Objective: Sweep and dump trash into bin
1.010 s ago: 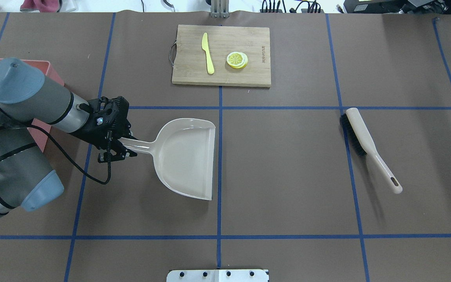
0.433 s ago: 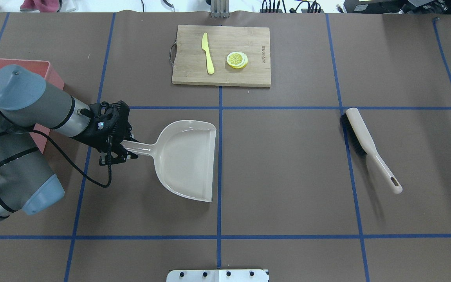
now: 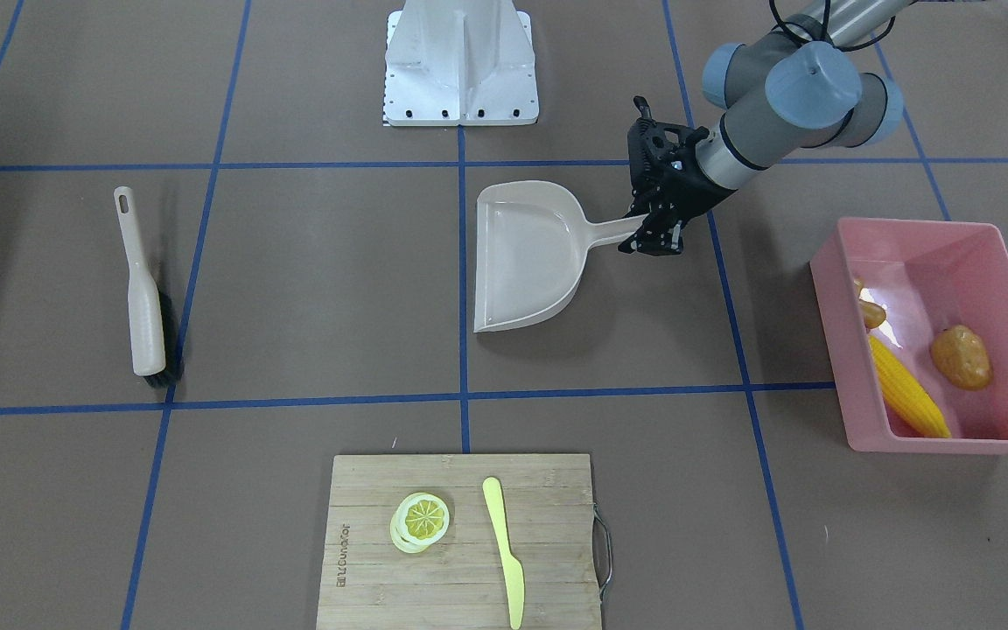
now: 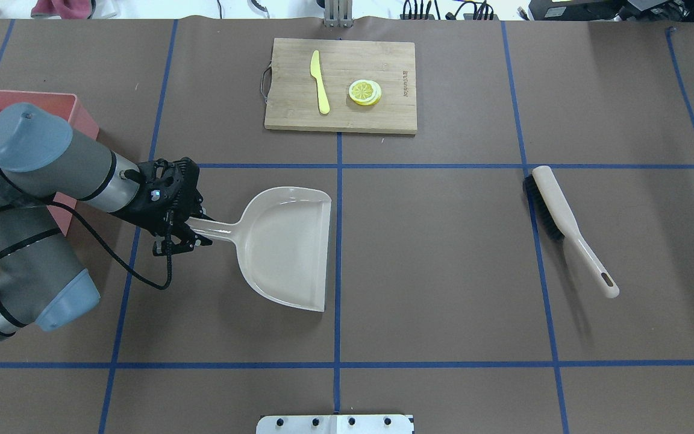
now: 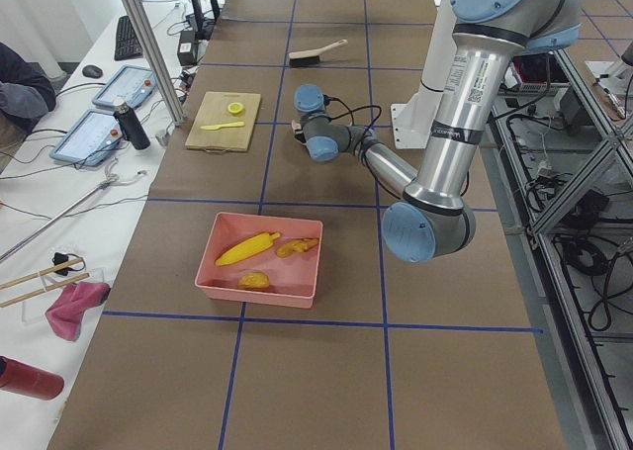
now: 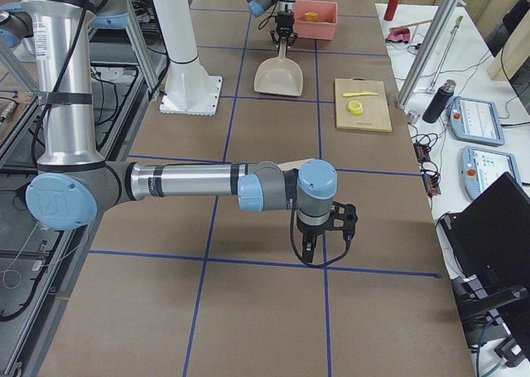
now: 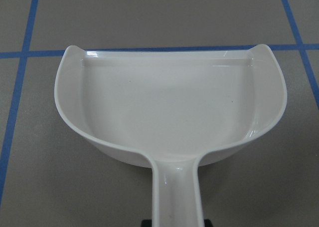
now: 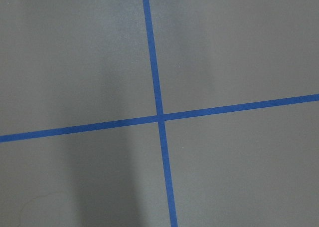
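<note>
Brown table (image 4: 443, 271) bears the pink bin (image 3: 933, 444) at the robot's left. The empty dustpan (image 4: 287, 247) has shifted slightly and is settling level nearby. The corn cob (image 3: 906, 398), potato (image 3: 961, 357) and ginger root (image 3: 871, 312) lie inside the bin, so dumping looks finished. The left gripper (image 3: 651, 234) stays clamped on the dustpan's handle; the right gripper (image 6: 325, 238) is fully open.

One piece of lettering I can find is a small brand mark (image 4: 405, 84) burned into the bamboo cutting board (image 4: 340, 84) near one short edge, its letters too small for me to read.
</note>
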Robot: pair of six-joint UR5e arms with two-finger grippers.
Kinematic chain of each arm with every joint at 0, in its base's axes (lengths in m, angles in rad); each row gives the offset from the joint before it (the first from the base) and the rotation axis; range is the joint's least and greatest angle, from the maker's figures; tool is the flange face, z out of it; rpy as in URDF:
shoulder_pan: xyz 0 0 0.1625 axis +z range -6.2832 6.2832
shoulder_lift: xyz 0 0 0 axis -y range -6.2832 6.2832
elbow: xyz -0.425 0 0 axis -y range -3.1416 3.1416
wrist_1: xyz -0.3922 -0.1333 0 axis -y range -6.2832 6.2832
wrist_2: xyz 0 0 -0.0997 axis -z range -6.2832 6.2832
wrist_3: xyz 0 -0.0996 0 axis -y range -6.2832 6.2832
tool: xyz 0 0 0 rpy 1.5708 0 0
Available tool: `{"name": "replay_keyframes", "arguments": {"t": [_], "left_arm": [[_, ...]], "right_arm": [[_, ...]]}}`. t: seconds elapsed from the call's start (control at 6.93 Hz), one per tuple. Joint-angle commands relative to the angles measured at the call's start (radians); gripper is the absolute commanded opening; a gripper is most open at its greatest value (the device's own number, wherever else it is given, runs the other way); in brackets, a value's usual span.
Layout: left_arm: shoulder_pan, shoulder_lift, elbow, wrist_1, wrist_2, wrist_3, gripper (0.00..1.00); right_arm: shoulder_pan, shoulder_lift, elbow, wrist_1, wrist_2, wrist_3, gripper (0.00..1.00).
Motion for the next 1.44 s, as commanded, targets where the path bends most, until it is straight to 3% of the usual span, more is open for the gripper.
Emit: {"name": "replay_keyframes", "arguments": {"t": [0.0, 0.29, 0.43, 0.72, 1.01, 1.3], "left_arm": [[0.000, 0.003, 0.004, -0.001, -0.002, -0.001, 0.63], [0.000, 0.022, -0.007, -0.002, -0.002, -0.001, 0.93], [-0.001, 0.024, -0.018, -0.002, -0.005, -0.003, 0.97], [-0.058, 0.036, -0.058, 0.002, -0.001, -0.003, 0.98], [-0.211, 0.163, -0.130, 0.021, 0.072, -0.006, 0.98], [-0.416, 0.221, -0.134, 0.324, 0.073, 0.006, 0.98]], "right_arm": [[-0.002, 0.000, 0.001, 0.000, 0.000, 0.000, 1.00], [-0.005, 0.000, 0.001, -0.001, 0.000, 0.000, 1.00], [-0.005, 0.000, 0.001, -0.001, 0.000, 0.000, 1.00], [-0.005, 0.000, 0.001, -0.003, 0.000, 0.000, 1.00], [-0.005, 0.006, 0.001, -0.007, -0.001, 0.000, 1.00], [-0.005, 0.003, 0.002, -0.008, 0.000, 0.000, 1.00]]}}
